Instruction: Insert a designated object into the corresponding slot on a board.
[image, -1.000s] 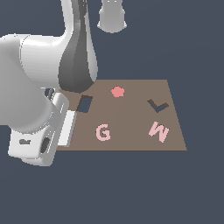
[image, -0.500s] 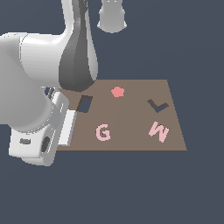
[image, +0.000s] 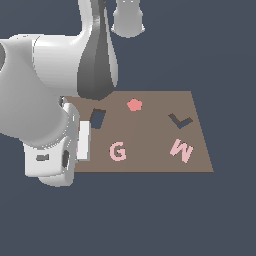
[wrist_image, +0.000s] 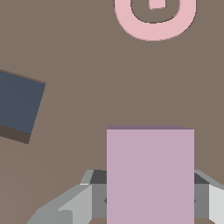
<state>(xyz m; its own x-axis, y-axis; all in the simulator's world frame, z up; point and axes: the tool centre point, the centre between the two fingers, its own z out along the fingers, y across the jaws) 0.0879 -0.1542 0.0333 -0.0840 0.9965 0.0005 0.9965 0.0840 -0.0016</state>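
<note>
1. You were in the carry step: the jaws were pinching the lilac tile (wrist_image: 150, 175), which filled the space between them in the wrist view, with the grey fingers (wrist_image: 65, 205) showing at either flank of it.
2. The tile was not yet in the slot (wrist_image: 19, 105). The dark, slightly tilted cutout lay off to one side of the jaws and a little ahead of them, apart from the tile, with bare brown board (wrist_image: 87, 78) between the two.
3. In the exterior view the gripper (image: 83, 141) sat low over the board's (image: 150, 160) edge nearest the arm, and the slot (image: 98, 118) was just beyond it; the tile itself was mostly hidden there by the arm's bulk.
4. Your next move, as I judged it, called for a sideways shift to bring the tile over the cutout, plus a large wrist turn, because the slot's long side ran across the tile's long side.
5. Only after both were squared up should you have lowered; a corner caught on the rim would likely have tipped the tile.
6. The pink G (wrist_image: 153, 19) lay straight ahead of the jaws, away from the line toward the slot, so that path looked free.
7. The red flower piece (image: 134, 104), the L-shaped cutout (image: 180, 120) and the pink W (image: 181, 150) were well apart from the jaws, on the far half of the board.
</note>
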